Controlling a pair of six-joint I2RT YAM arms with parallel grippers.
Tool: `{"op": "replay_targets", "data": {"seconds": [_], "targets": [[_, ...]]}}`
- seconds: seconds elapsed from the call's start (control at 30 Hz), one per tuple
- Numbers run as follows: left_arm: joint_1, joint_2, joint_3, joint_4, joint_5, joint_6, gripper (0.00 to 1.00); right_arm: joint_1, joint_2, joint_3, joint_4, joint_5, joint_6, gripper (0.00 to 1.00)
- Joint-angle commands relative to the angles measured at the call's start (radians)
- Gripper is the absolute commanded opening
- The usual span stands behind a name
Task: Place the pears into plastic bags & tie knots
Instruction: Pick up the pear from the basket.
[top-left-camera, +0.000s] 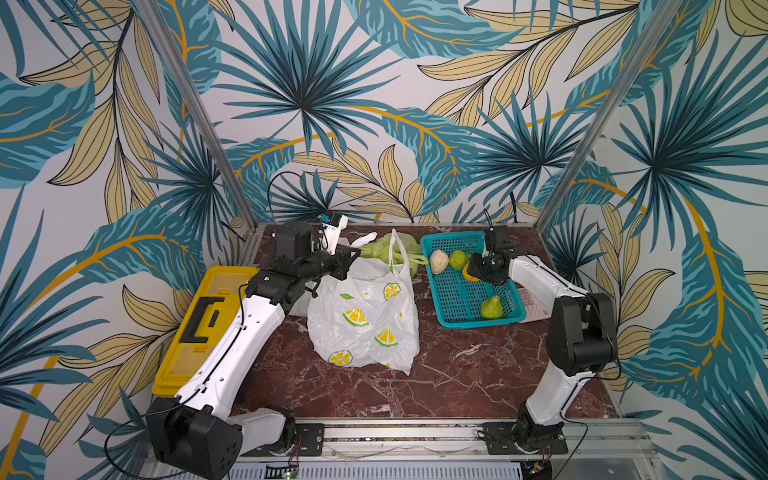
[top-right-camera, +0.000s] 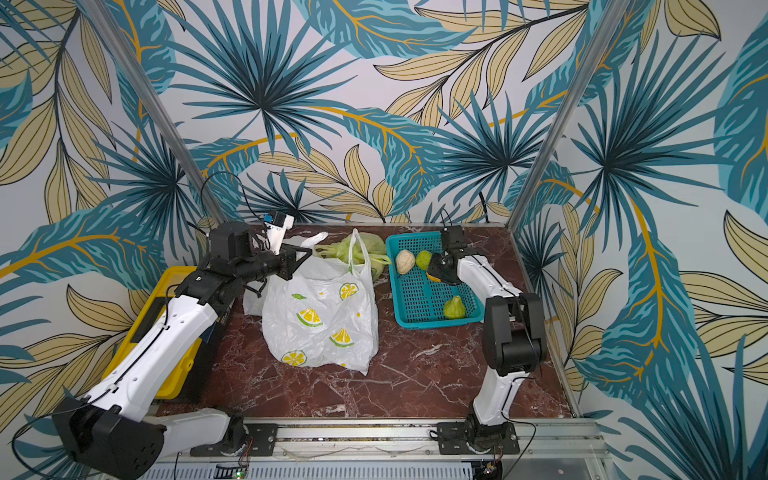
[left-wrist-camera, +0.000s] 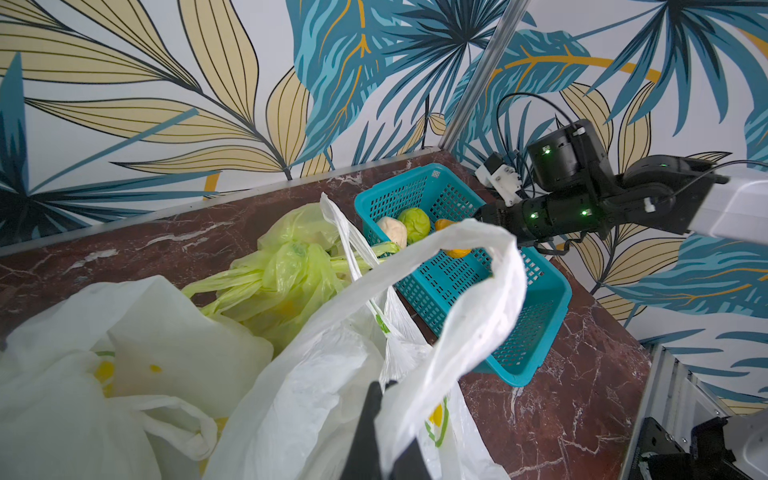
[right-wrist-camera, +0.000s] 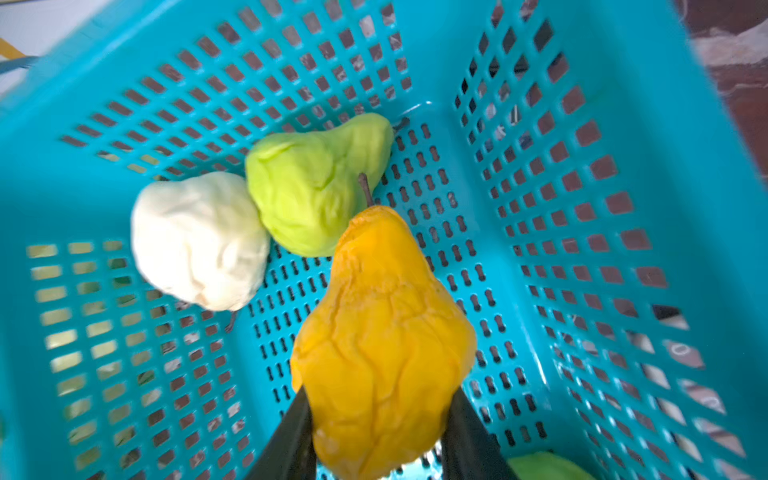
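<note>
My right tool (right-wrist-camera: 378, 392) is clamped across the broad lower body of the orange-yellow pear (right-wrist-camera: 382, 324) in the teal basket (right-wrist-camera: 582, 208). I judge it best lifted straight up, clear of the green pear (right-wrist-camera: 307, 187) and cream pear (right-wrist-camera: 199, 241) beside its neck, then carried to the white lemon-print bag (top-left-camera: 365, 320), whose handle (left-wrist-camera: 478, 291) my left tool (left-wrist-camera: 380, 399) is clenched on. Only the right wrist view shows both jaws against the pear; the top views hide that contact but show the surface (top-left-camera: 457, 374) between basket and bag.
</note>
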Motion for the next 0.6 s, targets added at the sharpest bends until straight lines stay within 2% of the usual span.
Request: {"op": "replay_targets", "data": {"seconds": [0.0,0.07,0.13,0.2,0.37,0.47,0.57], "targets": [[-0.005,0.02,0.008,0.02,0.033,0.002,0.0,0.005,-0.022,-0.02,-0.019,0.009,-0.011,0.2],[-0.011,0.03,0.015,0.021,0.046,0.003,0.0,0.005,-0.036,-0.017,-0.06,-0.001,-0.017,0.19],[-0.016,0.033,0.01,0.02,0.052,0.016,0.0,0.011,-0.086,-0.052,-0.052,-0.064,-0.008,0.16],[-0.015,0.026,-0.002,0.02,0.048,0.039,0.0,0.052,-0.144,-0.059,-0.071,-0.094,-0.027,0.16],[-0.015,0.022,-0.005,0.02,0.055,0.067,0.0,0.228,-0.29,0.029,-0.15,-0.182,-0.071,0.16],[-0.017,0.035,0.018,0.02,0.088,0.069,0.0,0.319,-0.312,0.089,-0.169,-0.232,-0.059,0.15],[-0.019,0.039,0.042,0.021,0.114,0.082,0.0,0.417,-0.283,0.138,-0.148,-0.335,-0.024,0.14]]}}
